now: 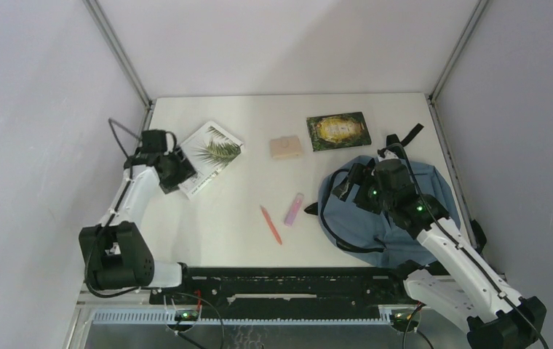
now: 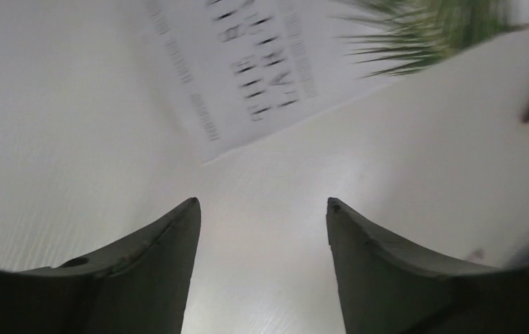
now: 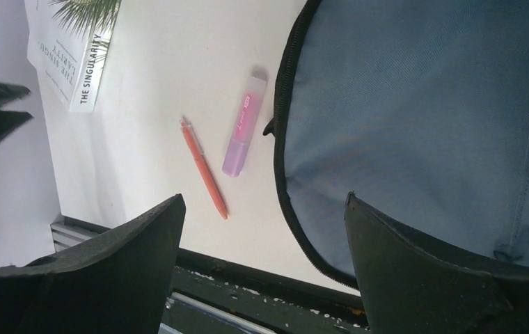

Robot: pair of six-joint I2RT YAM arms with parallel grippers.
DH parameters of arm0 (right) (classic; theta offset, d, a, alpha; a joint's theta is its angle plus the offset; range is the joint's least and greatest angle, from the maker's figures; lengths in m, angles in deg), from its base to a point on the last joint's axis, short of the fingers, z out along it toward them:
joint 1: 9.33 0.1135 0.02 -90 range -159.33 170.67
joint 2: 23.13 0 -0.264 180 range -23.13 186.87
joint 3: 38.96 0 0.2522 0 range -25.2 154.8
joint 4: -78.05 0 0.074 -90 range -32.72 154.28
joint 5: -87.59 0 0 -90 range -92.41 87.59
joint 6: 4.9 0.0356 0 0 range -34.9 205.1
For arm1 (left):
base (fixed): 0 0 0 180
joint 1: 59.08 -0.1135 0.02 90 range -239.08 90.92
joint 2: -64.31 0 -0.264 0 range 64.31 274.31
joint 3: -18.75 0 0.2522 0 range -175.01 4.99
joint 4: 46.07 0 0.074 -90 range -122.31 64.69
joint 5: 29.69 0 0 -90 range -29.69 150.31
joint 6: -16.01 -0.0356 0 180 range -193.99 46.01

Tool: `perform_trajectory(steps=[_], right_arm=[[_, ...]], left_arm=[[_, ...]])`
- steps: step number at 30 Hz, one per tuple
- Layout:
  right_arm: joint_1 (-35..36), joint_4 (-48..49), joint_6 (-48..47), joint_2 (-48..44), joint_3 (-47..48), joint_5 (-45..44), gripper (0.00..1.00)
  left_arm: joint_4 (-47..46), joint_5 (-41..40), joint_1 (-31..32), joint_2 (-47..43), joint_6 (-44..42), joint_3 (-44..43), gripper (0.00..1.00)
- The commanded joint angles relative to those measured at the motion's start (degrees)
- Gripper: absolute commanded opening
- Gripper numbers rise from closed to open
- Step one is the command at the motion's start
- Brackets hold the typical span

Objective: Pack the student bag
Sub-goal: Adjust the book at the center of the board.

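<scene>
Student bag [image 1: 343, 212] lies at lower right of the top view, beneath my right gripper [image 3: 263, 202], whose fingers are spread and empty. My left gripper [image 2: 262, 226], likewise unclenched, hovers beside the palm-leaf book [image 1: 212, 154] at upper left. The likely next move is to grasp its near corner.

Student bag [image 1: 353, 218] at right of table [image 1: 223, 218], highlighter [image 1: 294, 209] just left, pen [image 1: 271, 225] beside it, book [image 1: 212, 150] far left
</scene>
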Motion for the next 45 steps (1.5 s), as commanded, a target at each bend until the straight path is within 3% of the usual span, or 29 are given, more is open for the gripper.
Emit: perform_trajectory(steps=[1,7,14,15,18,25,28,30,32,34,42,45], right_arm=[[0.1,4.1,0.3,0.8,0.2,1.1,0.93],[1.0,3.0,1.4,-0.2,0.4,0.5,0.92],[1.5,-2.9,2.0,-5.1,0.4,-2.1,0.93],[1.5,-3.9,2.1,-5.7,0.4,-2.5,0.93],[1.6,-5.7,2.5,-7.1,0.4,-2.7,0.93],[1.7,-5.3,2.9,-6.9,-0.2,-3.8,0.93],[1.8,-3.9,2.7,-5.0,-0.2,-3.3,0.93],[1.8,-3.3,2.9,-3.7,-0.3,-3.3,0.92],[1.9,-2.4,2.8,-2.4,-0.3,-0.6,0.92],[2.1,-1.1,2.5,-1.0,-0.3,0.4,0.92],[2.2,0.6,1.5,2.0,-0.2,0.2,0.92],[2.2,1.0,1.1,2.2,-0.3,0.4,0.91]], left_arm=[[1.7,-9.5,10.2,1.3,-2.6,-11.7,0.73],[5.1,-12.4,16.8,19.1,-0.2,-33.3,0.74],[20.1,-27.8,21.3,47.3,0.4,-70.0,0.77],[21.9,-29.2,21.6,50.8,0.1,-75.0,0.95],[24.2,-31.3,22.6,57.6,-1.8,-83.1,1.00],[26.3,-29.1,24.0,63.0,-6.1,-80.8,0.98],[27.3,-28.8,25.6,61.1,-7.0,-75.2,0.91],[26.2,-29.7,27.5,57.1,-7.4,-68.0,0.86],[23.4,-29.5,29.7,51.7,-8.4,-57.3,0.70],[20.6,-28.4,32.0,46.1,-8.6,-48.1,0.63],[12.8,-19.9,39.5,24.9,-6.0,-16.5,0.66],[12.4,-13.5,38.6,18.4,-7.8,-14.9,0.69]])
